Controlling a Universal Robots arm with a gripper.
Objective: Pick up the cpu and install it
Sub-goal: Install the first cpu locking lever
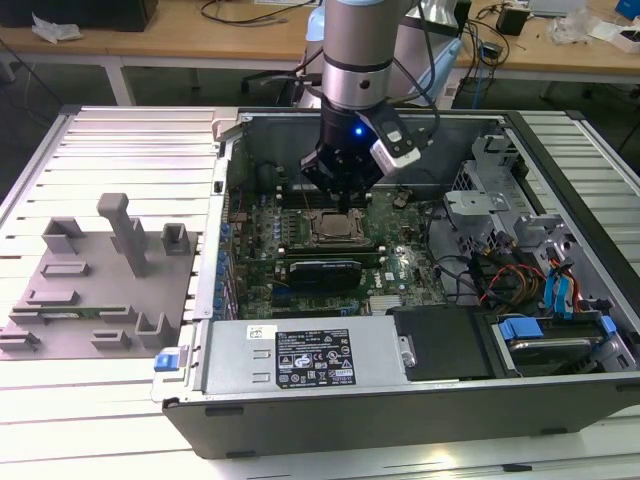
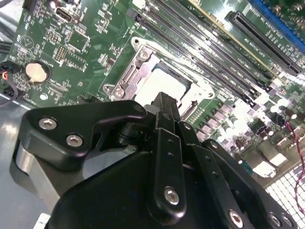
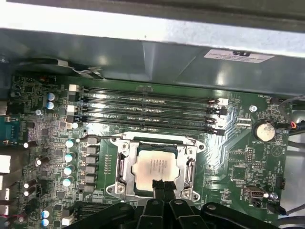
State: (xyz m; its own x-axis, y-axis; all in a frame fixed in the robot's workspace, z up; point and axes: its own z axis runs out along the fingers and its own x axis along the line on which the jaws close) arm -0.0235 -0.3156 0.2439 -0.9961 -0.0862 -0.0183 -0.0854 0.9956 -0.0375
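Note:
The cpu (image 3: 155,163), a small square chip with a silvery top, lies flat inside the metal-framed socket (image 3: 123,167) on the green motherboard (image 3: 238,157). In the exterior view the cpu (image 1: 330,229) sits in the middle of the open computer case, directly under the arm. My gripper (image 3: 162,184) hangs just above the chip, its two black fingers pressed together with nothing between them. The second wrist view has the gripper (image 2: 165,101) over the pale cpu (image 2: 162,82); the fingertips hide part of the chip's edge.
Memory slots (image 3: 147,107) run beside the socket, and a coin battery (image 3: 263,130) sits nearby. The case holds a power supply (image 1: 300,355), a drive cage (image 1: 480,200) and cables (image 1: 520,280). A grey fixture plate (image 1: 95,290) lies at the exterior view's left.

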